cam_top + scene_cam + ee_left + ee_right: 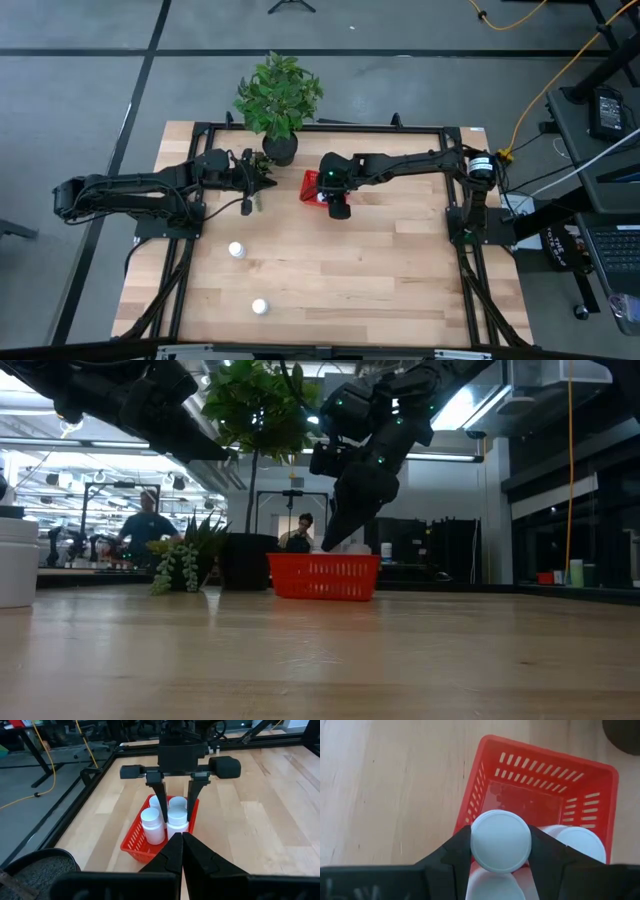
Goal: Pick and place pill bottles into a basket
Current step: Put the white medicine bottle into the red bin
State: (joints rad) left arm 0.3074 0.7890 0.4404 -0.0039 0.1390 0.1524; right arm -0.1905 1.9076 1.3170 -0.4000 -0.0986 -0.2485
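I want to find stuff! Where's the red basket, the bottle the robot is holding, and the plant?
red basket point(547, 775): right wrist view, on its slotted far wall.
held pill bottle point(501, 841): right wrist view, on its white cap.
plant point(279, 95): high view, on its leaves.

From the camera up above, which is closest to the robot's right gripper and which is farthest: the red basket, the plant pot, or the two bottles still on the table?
1. Red basket: right under the right gripper.
2. Plant pot: at the table's back edge, left of the basket.
3. Nearer loose bottle: out on the table's left half.
4. Farther loose bottle: near the front edge.
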